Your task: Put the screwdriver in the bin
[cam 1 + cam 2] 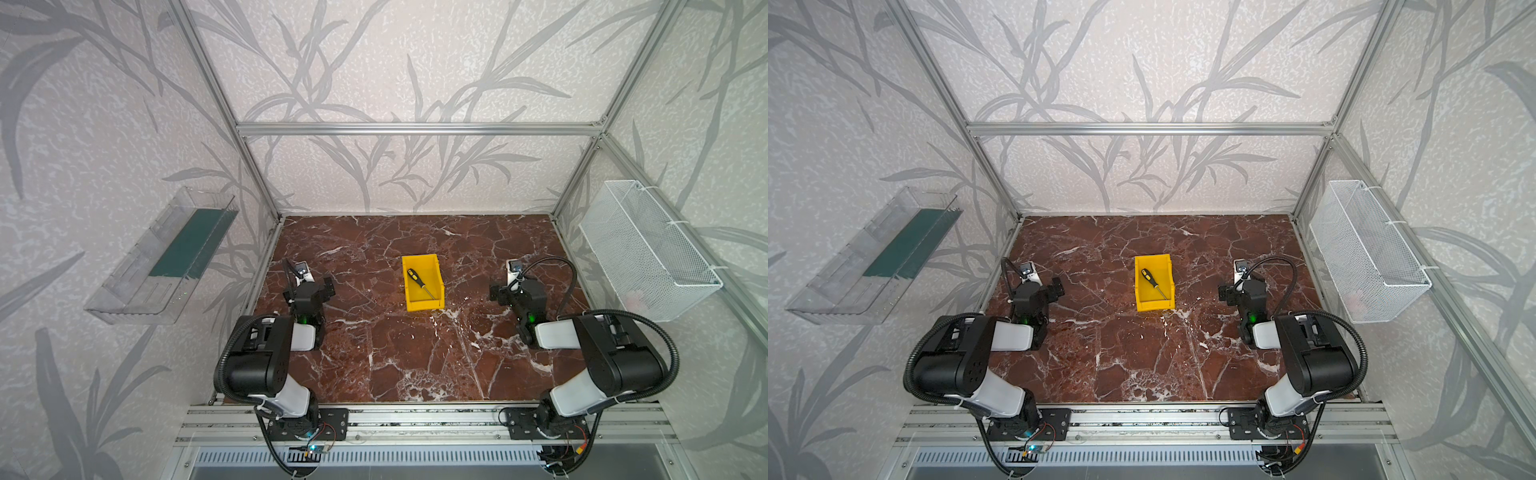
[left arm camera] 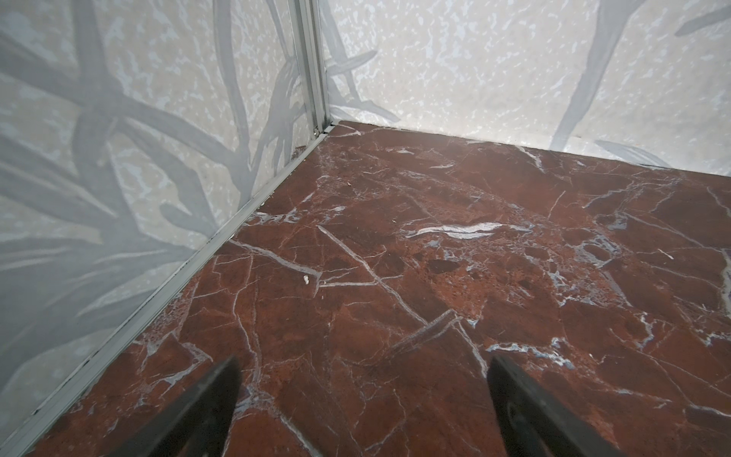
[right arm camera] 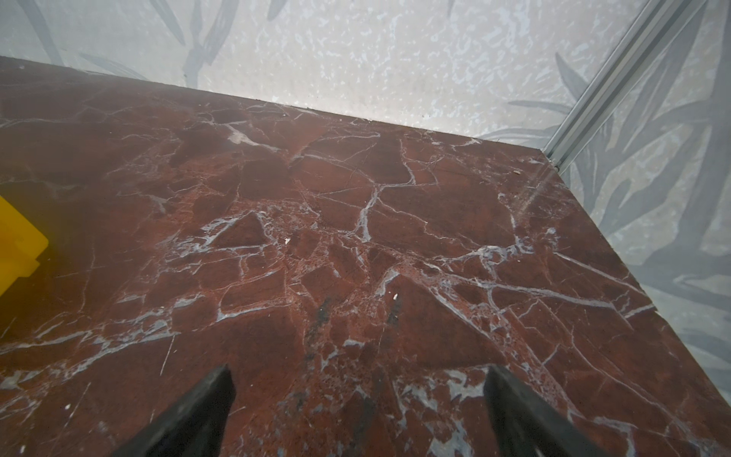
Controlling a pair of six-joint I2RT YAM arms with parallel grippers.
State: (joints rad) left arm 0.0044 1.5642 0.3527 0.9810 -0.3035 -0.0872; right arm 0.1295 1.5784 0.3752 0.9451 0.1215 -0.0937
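The yellow bin [image 1: 424, 306] [image 1: 1155, 306] stands mid-table on the red marble top in both top views. The screwdriver [image 1: 419, 281] [image 1: 1153, 281], with its black-and-yellow handle, lies slantwise inside the bin, handle toward the back. My left gripper [image 1: 313, 284] [image 2: 362, 380] hangs open over bare marble well left of the bin, holding nothing. My right gripper [image 1: 509, 289] [image 3: 358, 380] is open and empty well to the right of it. One corner of the bin [image 3: 16, 245] shows at the edge of the right wrist view.
A clear plastic tray [image 1: 162, 257] hangs on the left wall and a white wire mesh basket [image 1: 648, 249] on the right wall. Aluminium frame posts [image 2: 312, 63] stand at the back corners. A metal rail [image 1: 415, 419] carrying both arm bases runs along the front.
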